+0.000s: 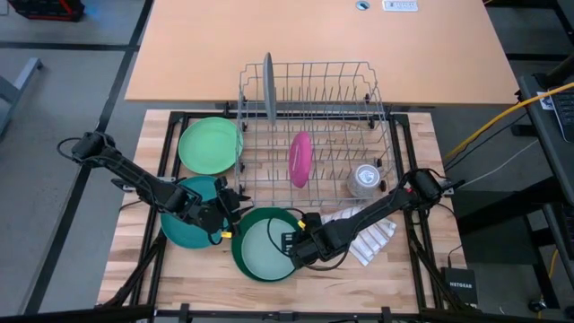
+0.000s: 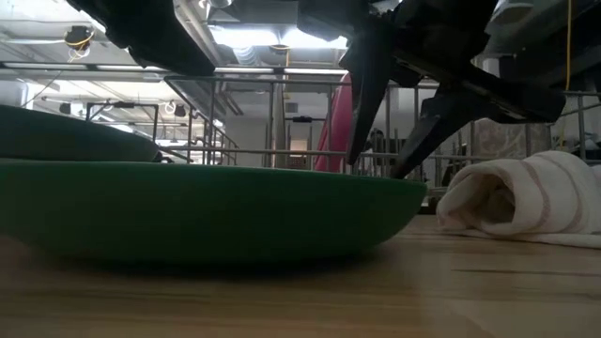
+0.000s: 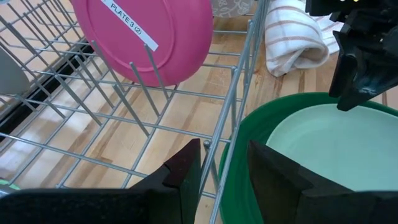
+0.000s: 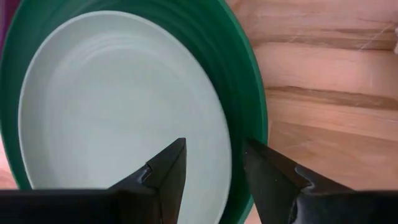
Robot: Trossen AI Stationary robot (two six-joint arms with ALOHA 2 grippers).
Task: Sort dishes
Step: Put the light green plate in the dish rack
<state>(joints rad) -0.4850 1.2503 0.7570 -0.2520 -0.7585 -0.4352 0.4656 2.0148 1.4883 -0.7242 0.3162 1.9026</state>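
Observation:
A dark green bowl point(image 1: 244, 235) with a pale plate inside sits on its base on the wooden table, in front of the wire dish rack point(image 1: 314, 72). My right gripper point(image 1: 289, 244) is open over the bowl's right rim point(image 4: 242, 93), one finger over the pale plate, the other at the rim's outer side. My left gripper point(image 1: 235, 208) is open, raised between a teal dish point(image 1: 179, 229) and the rack's near left corner point(image 3: 231, 106), beside the green bowl's far rim point(image 3: 239, 155). A pink plate point(image 1: 300, 159) and a grey plate point(image 1: 267, 85) stand on edge in the rack. My right gripper's fingers point(image 2: 362, 103) slant down from the table's right, one on each side of the green bowl's right rim point(image 2: 404, 188). I cannot tell whether they touch it. The bowl sits flat on the table.
A light green plate point(image 1: 210, 145) lies left of the rack. A clear glass cup point(image 1: 365, 179) sits in the rack's near right part. A rolled white striped cloth point(image 1: 369, 235) lies right of the green bowl, under the right arm. Bare wood shows along the near edge.

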